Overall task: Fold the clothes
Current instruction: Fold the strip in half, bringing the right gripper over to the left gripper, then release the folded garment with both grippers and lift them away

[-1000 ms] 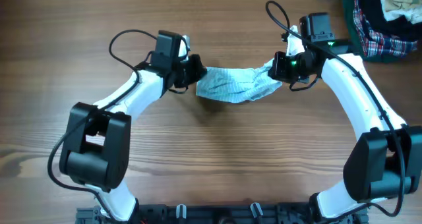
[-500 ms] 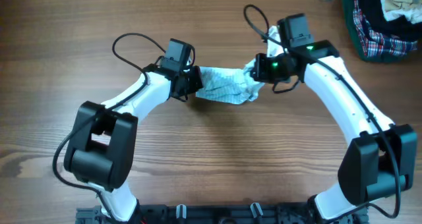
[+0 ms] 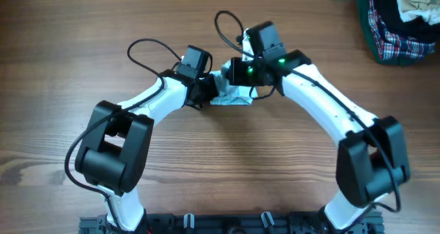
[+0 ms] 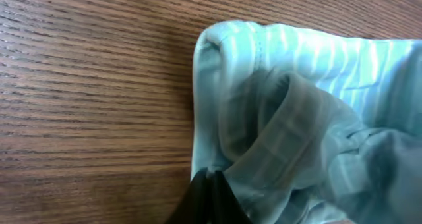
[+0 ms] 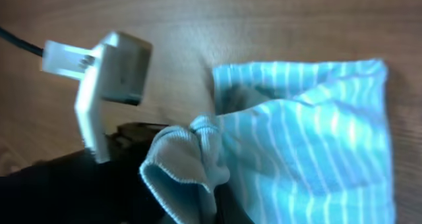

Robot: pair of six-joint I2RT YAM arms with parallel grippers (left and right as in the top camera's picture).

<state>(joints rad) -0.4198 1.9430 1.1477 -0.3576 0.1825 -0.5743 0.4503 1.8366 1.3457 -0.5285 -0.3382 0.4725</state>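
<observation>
The clothes (image 3: 231, 97), a small pale blue-and-white striped garment, lie bunched on the wooden table between my two grippers. My left gripper (image 3: 208, 89) is shut on the garment's left edge, and its dark fingertips (image 4: 211, 178) pinch the hem of the clothes (image 4: 297, 99) against the table. My right gripper (image 3: 232, 74) is shut on the other end. It holds a curled hem just above its fingers (image 5: 224, 207), with the rest of the clothes (image 5: 316, 132) spread flat to the right. The two grippers nearly touch.
A heap of plaid, dark and cream clothes (image 3: 399, 17) lies at the far right corner of the table. Black cables (image 3: 148, 48) loop beside both wrists. The left arm's white camera housing (image 5: 109, 85) sits close in front of the right wrist.
My right gripper has swung left with its end of the garment. My left gripper has moved slightly toward me. The garment has gone from stretched out to doubled up between them.
</observation>
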